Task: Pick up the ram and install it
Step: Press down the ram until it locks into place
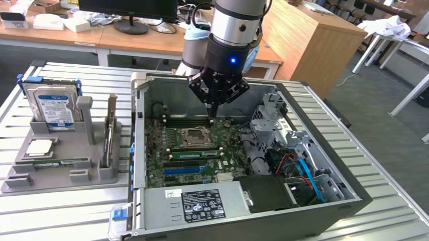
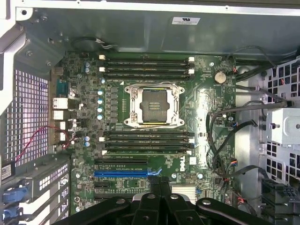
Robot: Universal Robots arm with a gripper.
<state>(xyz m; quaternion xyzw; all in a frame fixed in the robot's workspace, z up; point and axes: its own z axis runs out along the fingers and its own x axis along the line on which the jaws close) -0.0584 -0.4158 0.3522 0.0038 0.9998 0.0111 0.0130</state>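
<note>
Closest to the wrist camera, the black gripper (image 2: 159, 183) has its fingers clenched together with nothing between them. In the exterior view the same gripper (image 1: 212, 111) narrows to one closed tip.

Below the jaws lies the open computer case (image 1: 348, 197). The green motherboard (image 2: 201, 108) fills its floor and carries the one readable word, a white "DELL" logo (image 2: 179, 164), just beside the jaws in the wrist view. The grey power supply (image 1: 161, 206), on the case's near side and well away from the jaws, has a black label (image 1: 203, 205) whose print is too small to read. So is the print on the white sticker (image 2: 185, 20) on the case wall. Outside the case, well apart from the jaws towards the exterior view's left, a grey holder (image 1: 60, 178) carries a hard drive (image 1: 54, 108) with a blue-and-white label, not legible.

The arm (image 1: 234, 30) comes straight down into the case, wrist vertical and fingers pointing down. The tip hangs well above the board, on the near side of the empty processor socket (image 2: 151, 105).

The ram (image 1: 194, 152), a green strip with a pale label, appears to stand on edge in a slot on the socket's near side, near the jaws but not touching them.
</note>
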